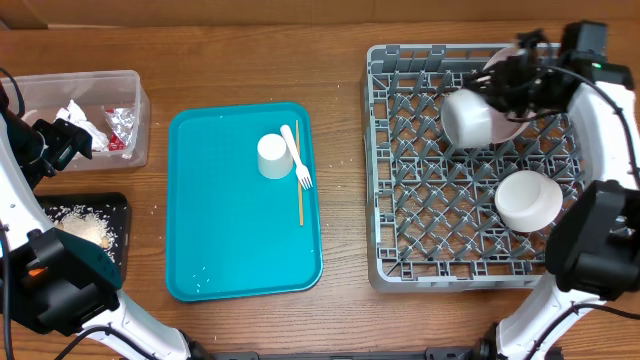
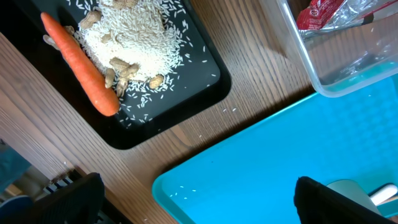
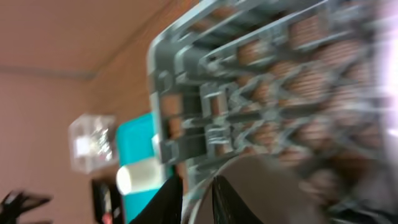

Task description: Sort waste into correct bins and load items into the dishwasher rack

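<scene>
My right gripper hangs over the far side of the grey dishwasher rack. In the blurred right wrist view its fingers straddle the rim of a tipped white bowl beside the pale pink plate, which stands in the rack. A second bowl sits lower right. My left gripper is wide open and empty to the left of the teal tray. The cup, fork and wooden stick lie on that tray. The carrot and rice fill the black tray.
The clear tub at the far left holds crumpled napkins and a red wrapper. Loose rice grains lie on the wood between the black tray and the teal tray. Both arm bases stand along the near edge.
</scene>
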`<state>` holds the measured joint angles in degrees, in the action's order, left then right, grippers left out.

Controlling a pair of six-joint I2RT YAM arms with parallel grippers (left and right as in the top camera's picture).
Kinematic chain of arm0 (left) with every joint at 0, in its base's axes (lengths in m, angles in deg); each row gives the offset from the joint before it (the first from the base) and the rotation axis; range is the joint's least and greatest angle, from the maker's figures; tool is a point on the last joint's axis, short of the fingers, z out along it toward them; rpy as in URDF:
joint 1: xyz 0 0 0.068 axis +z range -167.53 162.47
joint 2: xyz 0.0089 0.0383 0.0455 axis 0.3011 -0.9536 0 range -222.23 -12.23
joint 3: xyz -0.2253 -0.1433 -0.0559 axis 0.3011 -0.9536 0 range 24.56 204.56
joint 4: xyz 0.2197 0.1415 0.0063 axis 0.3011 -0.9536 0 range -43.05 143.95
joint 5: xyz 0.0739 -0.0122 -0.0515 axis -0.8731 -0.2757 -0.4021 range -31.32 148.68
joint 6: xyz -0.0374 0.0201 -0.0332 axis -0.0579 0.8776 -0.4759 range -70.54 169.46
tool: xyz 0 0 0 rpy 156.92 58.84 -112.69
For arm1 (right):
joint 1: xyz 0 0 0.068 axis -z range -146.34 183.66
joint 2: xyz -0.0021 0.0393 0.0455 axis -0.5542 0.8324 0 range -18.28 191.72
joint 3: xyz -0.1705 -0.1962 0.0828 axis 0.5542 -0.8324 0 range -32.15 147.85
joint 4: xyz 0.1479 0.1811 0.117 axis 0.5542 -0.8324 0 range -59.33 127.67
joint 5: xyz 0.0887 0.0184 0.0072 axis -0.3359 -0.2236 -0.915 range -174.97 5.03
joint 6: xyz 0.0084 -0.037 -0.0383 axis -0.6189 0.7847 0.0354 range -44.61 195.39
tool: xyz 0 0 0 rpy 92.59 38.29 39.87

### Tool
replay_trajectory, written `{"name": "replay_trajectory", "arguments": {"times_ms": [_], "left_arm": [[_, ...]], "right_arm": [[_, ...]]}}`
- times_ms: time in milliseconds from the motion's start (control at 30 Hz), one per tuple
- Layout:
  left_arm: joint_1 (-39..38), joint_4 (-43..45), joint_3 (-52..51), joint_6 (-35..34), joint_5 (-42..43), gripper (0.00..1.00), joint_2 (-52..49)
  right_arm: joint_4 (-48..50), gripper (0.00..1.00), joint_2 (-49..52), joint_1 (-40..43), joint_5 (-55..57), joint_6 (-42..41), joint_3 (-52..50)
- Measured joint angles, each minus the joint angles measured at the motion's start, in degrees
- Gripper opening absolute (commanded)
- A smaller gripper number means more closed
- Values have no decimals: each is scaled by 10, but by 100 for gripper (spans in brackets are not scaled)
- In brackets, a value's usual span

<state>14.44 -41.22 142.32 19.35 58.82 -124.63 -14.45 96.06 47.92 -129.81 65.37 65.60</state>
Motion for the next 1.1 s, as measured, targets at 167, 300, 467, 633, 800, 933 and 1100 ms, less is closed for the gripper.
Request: {"name": "replay_trajectory", "arguments": {"times_ms": [167,300,467,633,800,933,1100], "left_arm": [[0,0,0,0,0,100,0],[0,0,0,0,0,100,0],[0,0,0,0,0,100,0],[0,0,0,0,0,100,0],[0,0,0,0,0,100,0],[0,0,0,0,0,100,0],[0,0,0,0,0,100,0]], "right_arm": [[-18,38,4,0,64,12,-2],[-28,51,7,-7,95,10,-3],[-38,56,12,-4,108,6,-5],[-63,58,12,-3,109,6,2],[-93,61,7,-4,112,6,34],[-124,62,-20,-5,114,7,55],[-166,73,-89,-12,123,10,72]]}}
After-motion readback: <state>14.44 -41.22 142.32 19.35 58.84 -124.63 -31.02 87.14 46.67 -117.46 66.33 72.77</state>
